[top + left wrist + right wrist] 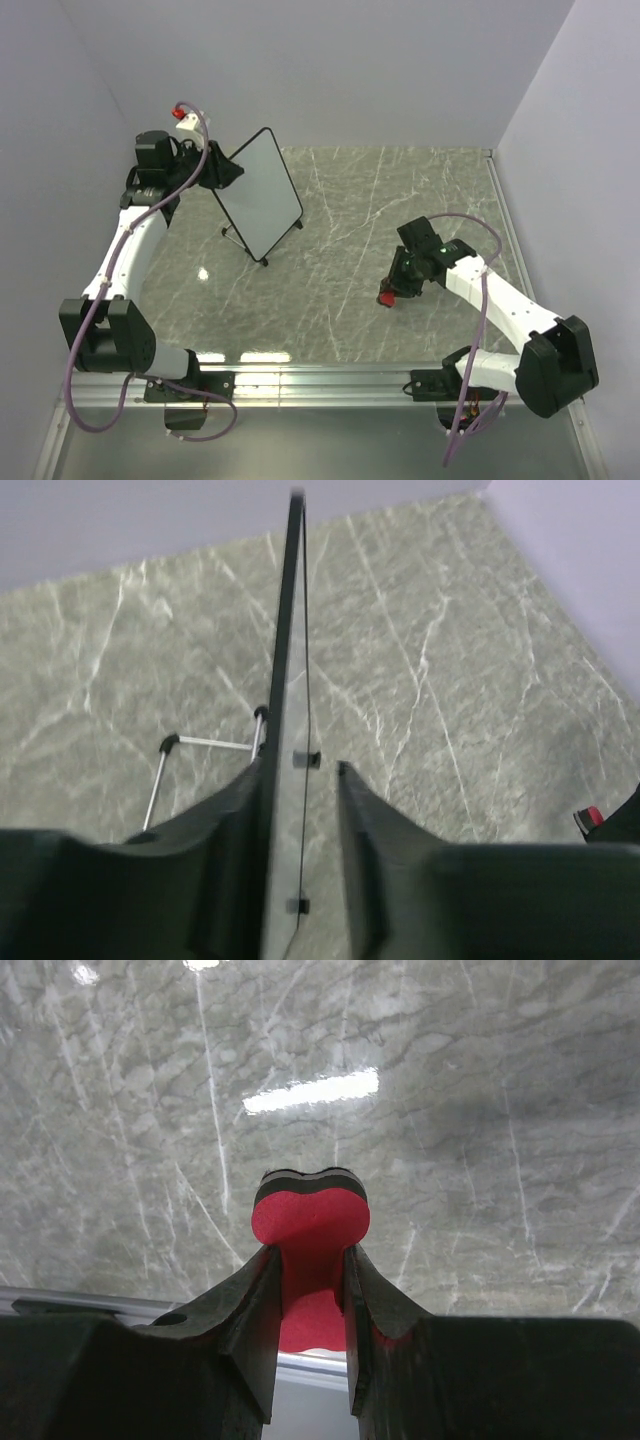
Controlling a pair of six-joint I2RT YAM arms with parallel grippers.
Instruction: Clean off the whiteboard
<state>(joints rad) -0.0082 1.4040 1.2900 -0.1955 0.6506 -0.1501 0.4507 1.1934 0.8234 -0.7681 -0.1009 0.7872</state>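
The whiteboard (258, 192) stands tilted on its thin stand legs (262, 260) at the back left of the marble table; its face looks blank. My left gripper (222, 172) is at its upper left edge. In the left wrist view the board (282, 630) is edge-on between the fingers of the left gripper (300, 770). The left finger lies against it and a gap shows before the right finger. My right gripper (392, 290) is shut on the red eraser (385, 297) just above the table at mid right. In the right wrist view the eraser (310, 1215) is pinched in the right gripper (310, 1252).
Pale walls close in the left, back and right sides. An aluminium rail (300, 385) runs along the near edge by the arm bases. The board's wire stand (205, 742) rests on the marble. A red bit of the eraser (590, 817) shows at the left wrist view's right edge.
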